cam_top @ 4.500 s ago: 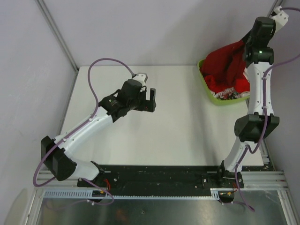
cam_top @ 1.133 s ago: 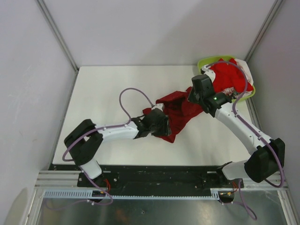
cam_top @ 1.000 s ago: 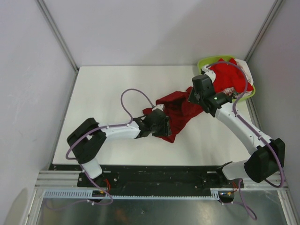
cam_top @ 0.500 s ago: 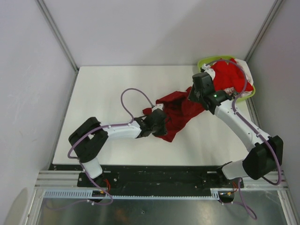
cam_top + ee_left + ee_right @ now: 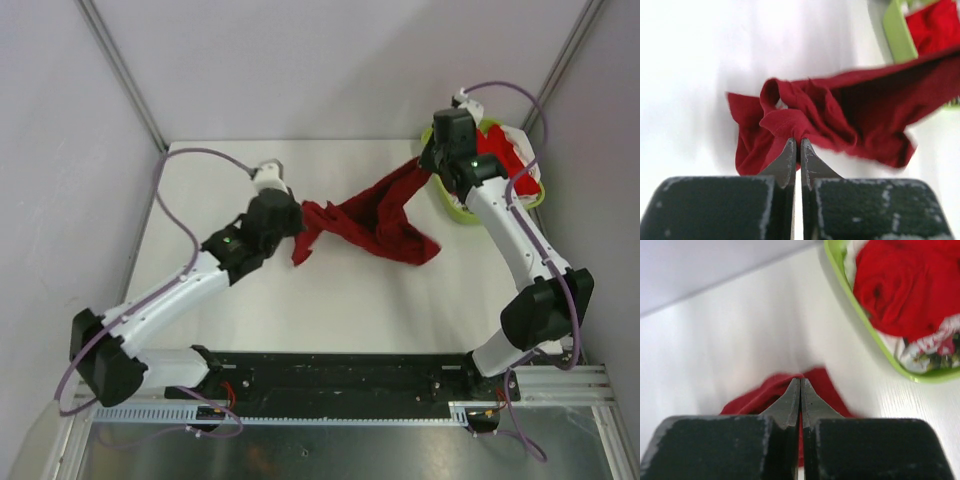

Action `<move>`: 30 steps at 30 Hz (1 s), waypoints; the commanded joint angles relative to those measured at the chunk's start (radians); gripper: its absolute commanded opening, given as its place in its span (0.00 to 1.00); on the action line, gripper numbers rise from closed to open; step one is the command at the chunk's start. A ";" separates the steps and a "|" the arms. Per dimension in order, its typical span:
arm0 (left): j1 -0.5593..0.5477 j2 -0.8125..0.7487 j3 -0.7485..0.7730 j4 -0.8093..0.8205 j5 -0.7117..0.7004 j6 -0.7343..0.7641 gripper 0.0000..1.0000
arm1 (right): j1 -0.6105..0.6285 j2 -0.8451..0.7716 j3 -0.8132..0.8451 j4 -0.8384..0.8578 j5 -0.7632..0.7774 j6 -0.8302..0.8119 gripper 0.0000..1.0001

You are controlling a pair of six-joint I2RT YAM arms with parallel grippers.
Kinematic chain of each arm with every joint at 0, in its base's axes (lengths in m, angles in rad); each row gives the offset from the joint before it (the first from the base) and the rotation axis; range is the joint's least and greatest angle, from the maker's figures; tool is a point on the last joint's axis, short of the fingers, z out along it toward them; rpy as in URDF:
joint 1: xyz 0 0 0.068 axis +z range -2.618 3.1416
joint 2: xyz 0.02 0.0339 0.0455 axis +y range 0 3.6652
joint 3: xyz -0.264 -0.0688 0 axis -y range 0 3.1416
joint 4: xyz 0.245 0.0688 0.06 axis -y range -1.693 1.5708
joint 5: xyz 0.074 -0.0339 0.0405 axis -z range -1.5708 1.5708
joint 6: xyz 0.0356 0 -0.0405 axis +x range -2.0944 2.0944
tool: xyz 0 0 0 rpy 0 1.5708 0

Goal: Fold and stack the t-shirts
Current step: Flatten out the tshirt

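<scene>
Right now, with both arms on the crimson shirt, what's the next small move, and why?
Probably draw the left gripper and right gripper apart, toward the bare table, then lower. Both are shut on the crimson t-shirt, which sags bunched between them, its right end close to the basket.

No legible text, label, brand, number or sign was recorded in any view. The patterned fabric [image 5: 935,347] in the lime-green basket [image 5: 930,376] at the far right bore a print, too blurred to tell letters from pattern.
</scene>
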 commanded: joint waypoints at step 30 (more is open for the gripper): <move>0.408 -0.164 0.089 -0.120 -0.114 0.191 0.00 | -0.144 0.188 0.472 0.019 -0.109 -0.051 0.00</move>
